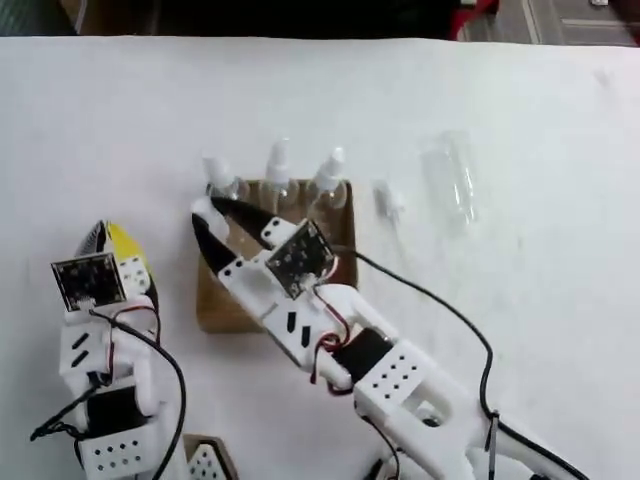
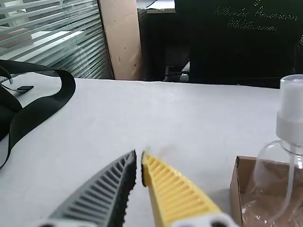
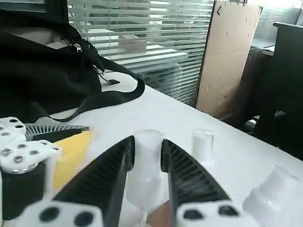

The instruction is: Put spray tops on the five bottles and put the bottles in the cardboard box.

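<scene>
High view: three topped bottles point(image 1: 279, 175) stand in the cardboard box point(image 1: 215, 300).
Right claw point(image 3: 147, 142): grasping a fourth one's spray top point(image 3: 147, 163), just in front of the leftmost.
Left claw point(image 2: 138, 158): clenched, empty.
Remaining: bare bottle point(image 1: 452, 178), loose top point(image 1: 388, 200) on counter point(image 1: 560, 120), right.

The cardboard box point(image 1: 215, 305) sits mid-table point(image 1: 520, 100), just ahead of my right arm. Three topped bottles point(image 1: 278, 165) stand in a row inside it, along its far wall. My right claw point(image 1: 222, 222) is over the box's far left corner, its fingers on either side of a spray top point(image 3: 147, 161) there. My left claw point(image 1: 110, 240) is over the table left of the box, apart from it. Just right of the box lies a loose spray top point(image 1: 389, 200), and further right a lone bottle point(image 1: 452, 180) on its side.
</scene>
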